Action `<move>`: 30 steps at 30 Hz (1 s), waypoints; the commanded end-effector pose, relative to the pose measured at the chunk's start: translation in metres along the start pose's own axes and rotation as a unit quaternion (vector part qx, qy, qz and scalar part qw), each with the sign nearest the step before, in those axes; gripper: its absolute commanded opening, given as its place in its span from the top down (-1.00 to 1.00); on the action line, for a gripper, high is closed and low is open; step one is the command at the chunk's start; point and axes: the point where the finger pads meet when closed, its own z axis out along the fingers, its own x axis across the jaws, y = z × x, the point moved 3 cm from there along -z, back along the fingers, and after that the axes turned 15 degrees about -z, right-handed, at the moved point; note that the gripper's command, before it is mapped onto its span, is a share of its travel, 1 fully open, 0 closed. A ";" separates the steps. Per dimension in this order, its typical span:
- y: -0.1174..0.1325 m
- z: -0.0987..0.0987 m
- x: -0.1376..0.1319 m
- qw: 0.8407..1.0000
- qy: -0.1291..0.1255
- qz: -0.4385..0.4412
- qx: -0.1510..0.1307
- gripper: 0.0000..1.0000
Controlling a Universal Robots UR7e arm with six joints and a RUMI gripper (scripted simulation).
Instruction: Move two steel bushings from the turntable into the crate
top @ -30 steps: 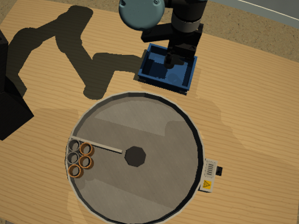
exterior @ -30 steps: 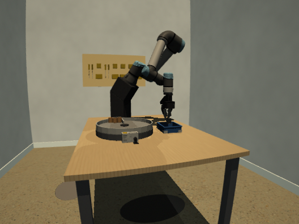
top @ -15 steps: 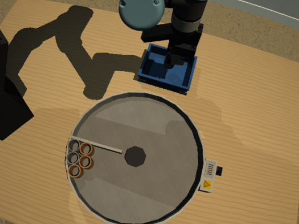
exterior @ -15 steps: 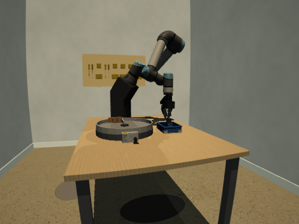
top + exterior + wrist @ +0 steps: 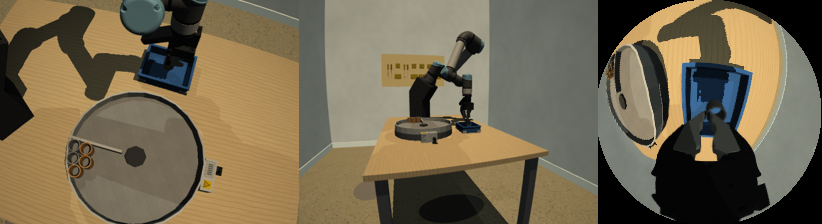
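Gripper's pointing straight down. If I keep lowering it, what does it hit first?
The crate floor. The gripper hangs inside its walls, and the grey bushing apparently pinched at its tips would likely touch first.

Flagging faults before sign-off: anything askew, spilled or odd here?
Nothing stands out. Five bushings stand clustered by the turntable's bar; the crate sits level, the pincer above it shut on what looks like a grey bushing.
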 end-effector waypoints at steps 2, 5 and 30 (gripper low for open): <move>0.001 0.010 0.000 1.000 0.000 0.000 -0.001 1.00; 0.001 0.014 0.000 1.000 0.000 0.000 -0.001 1.00; 0.001 0.031 0.000 1.000 0.000 0.000 -0.001 1.00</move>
